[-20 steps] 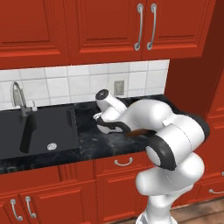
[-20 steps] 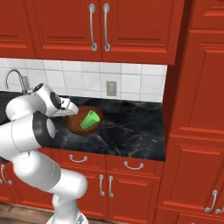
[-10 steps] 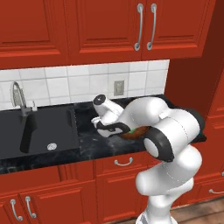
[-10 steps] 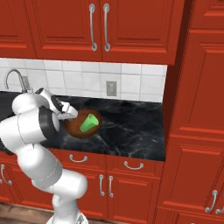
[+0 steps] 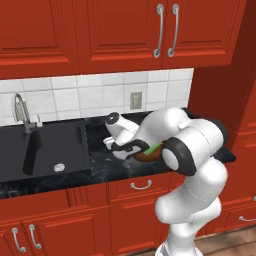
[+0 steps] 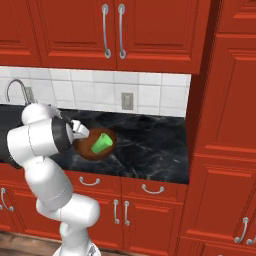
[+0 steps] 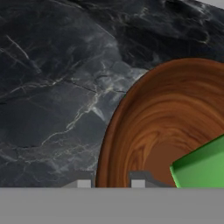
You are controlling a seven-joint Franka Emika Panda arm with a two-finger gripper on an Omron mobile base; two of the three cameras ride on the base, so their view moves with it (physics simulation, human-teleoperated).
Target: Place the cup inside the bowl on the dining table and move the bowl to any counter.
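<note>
So here's what you've got right now. Starting from the left, the black sink (image 5: 42, 150) sits well off to the end effector's left, and the tap (image 5: 20, 110) is behind that, so neither is in your way. The end effector (image 7: 108, 183) is narrow and pinched on the near-left rim of the wooden bowl (image 6: 95, 145); in the hand view you can see one fingertip outside the rim and one inside it, so you're holding the bowl by its wall. The bowl spreads away to the right of the end effector, and the green cup (image 6: 101, 143) lies tipped on its side inside it, further right of the grip, its long axis slanting up and away.

The bowl looks to be down on the black marble table (image 6: 150, 150) or just about touching it, hard to say which from here. The wall outlet (image 6: 127, 101) is up behind, well apart.

My read: cup's in, bowl's over the worktop, so what's left is basically letting go. Since all the weight sits to the right of your grip, I'd make sure the base is flat on the marble before you open, otherwise it could rock.
</note>
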